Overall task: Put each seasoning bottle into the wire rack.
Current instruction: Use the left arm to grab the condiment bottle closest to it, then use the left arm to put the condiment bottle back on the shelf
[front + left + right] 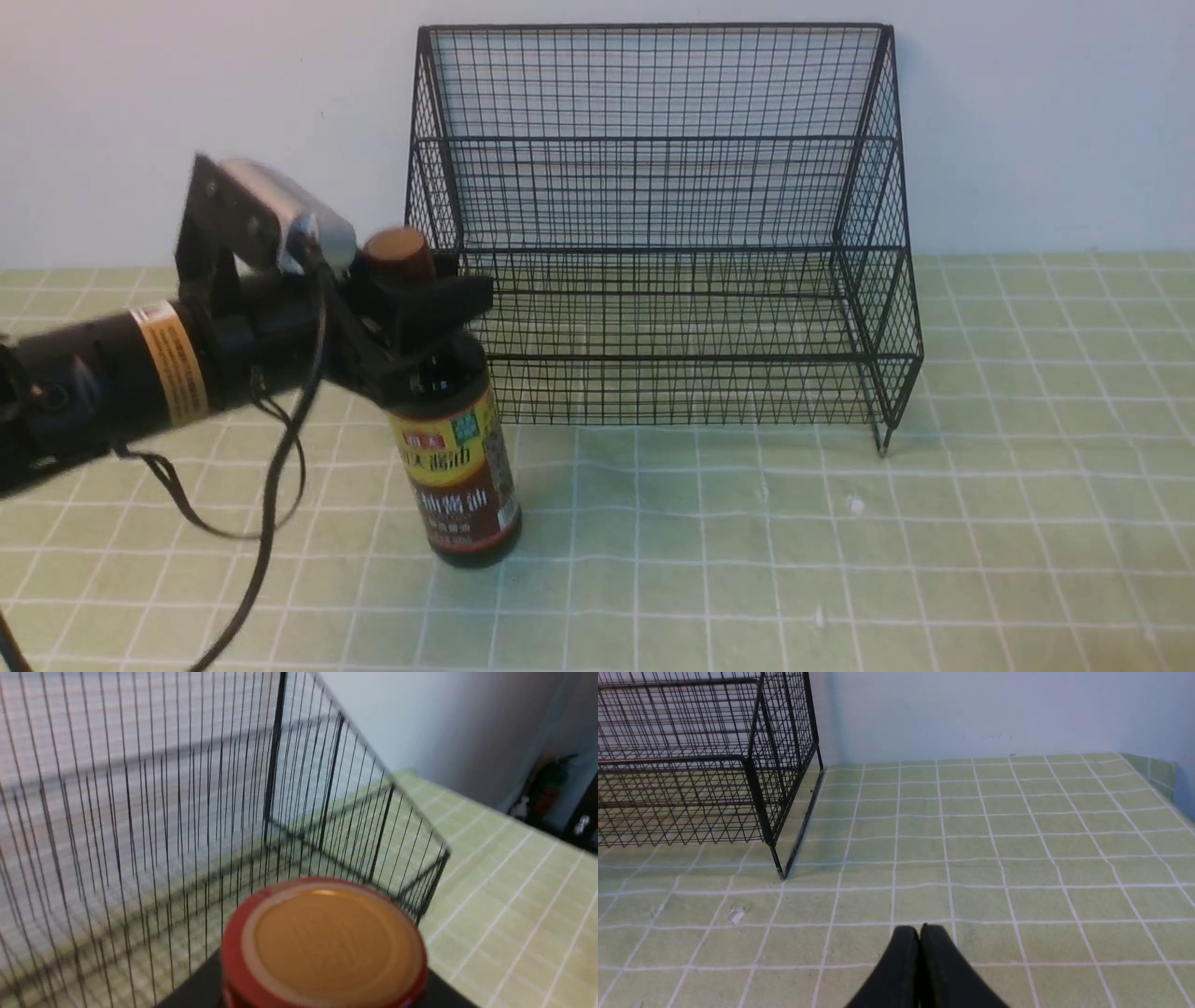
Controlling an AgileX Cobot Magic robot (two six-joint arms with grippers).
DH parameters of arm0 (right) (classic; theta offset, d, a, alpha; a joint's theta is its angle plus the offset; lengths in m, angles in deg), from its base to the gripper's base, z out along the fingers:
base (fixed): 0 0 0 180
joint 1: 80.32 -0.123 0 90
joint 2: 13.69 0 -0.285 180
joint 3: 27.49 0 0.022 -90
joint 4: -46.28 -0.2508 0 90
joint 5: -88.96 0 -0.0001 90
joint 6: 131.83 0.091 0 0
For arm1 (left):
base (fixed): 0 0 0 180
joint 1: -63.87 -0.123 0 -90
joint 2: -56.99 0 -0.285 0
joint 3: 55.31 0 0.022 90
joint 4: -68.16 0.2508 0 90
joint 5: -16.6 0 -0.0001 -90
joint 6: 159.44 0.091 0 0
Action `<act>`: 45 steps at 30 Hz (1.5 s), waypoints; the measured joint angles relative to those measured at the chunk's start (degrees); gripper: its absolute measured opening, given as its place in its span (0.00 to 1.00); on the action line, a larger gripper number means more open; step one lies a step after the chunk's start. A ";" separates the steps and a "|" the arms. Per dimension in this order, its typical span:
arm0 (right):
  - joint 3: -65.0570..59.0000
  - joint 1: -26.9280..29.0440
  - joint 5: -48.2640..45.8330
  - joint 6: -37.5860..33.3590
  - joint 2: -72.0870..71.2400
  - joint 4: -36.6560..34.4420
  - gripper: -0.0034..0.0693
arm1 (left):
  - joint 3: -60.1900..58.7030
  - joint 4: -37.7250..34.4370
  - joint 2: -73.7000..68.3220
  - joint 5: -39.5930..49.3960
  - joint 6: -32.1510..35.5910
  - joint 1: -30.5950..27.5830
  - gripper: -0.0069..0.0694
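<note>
So in the front view the robot's left pincer (425, 322) has its fingers around the neck of the soy-sauce bottle (457, 457), though you can't really tell if they're squeezed tight. The bottle's just in front of the wire rack (663, 357), by its left end, over the checked tabletop (700, 560) and leaning a bit.

Left wrist view is mostly the reddish-brown cap (327, 942) up close, rack mesh behind it.

Right wrist view: the right pincer (920, 933) is shut with its tips together, and the rack's right end shows.
</note>
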 joint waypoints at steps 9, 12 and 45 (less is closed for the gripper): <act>0.00 0.00 0.00 0.00 0.00 0.00 0.03 | 19.53 8.38 5.31 9.61 -15.60 0.00 0.43; 0.00 0.00 0.00 0.00 0.00 0.00 0.03 | 25.86 9.61 3.46 9.72 -17.44 0.00 0.43; 0.00 0.00 0.05 0.22 0.00 0.00 0.03 | 53.05 13.04 -27.82 12.45 -17.52 4.58 0.43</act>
